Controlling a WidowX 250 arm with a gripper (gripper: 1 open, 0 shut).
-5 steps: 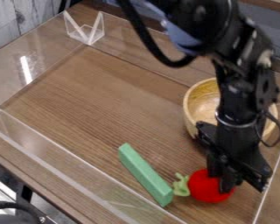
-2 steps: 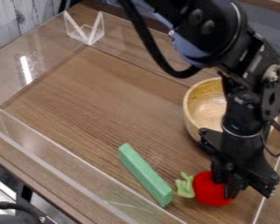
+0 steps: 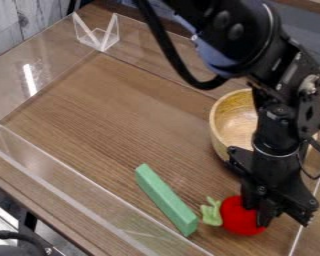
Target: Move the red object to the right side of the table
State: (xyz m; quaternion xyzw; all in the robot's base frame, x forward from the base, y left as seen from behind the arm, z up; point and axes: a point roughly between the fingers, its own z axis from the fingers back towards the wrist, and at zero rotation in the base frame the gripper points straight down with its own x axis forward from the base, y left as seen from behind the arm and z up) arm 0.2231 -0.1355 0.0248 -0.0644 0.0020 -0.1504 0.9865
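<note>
The red object (image 3: 239, 214), a small round red toy fruit with a green leafy tip pointing left, lies on the table (image 3: 109, 120) near its front right corner. My gripper (image 3: 263, 207) points straight down over the fruit's right half. Its black fingers are closed in on the fruit, which rests at table level. The arm rises from there up through the top right of the camera view and hides part of the fruit.
A flat green block (image 3: 167, 199) lies just left of the fruit, almost touching its leaf. A wooden bowl (image 3: 240, 118) stands behind the gripper at the right edge. Low clear acrylic walls (image 3: 43, 165) edge the tabletop, with a clear stand (image 3: 96, 33) at the back left.
The arm above the wrist has shifted slightly to the right since the oldest frame. The gripper and the fruit have also shifted slightly to the right.
</note>
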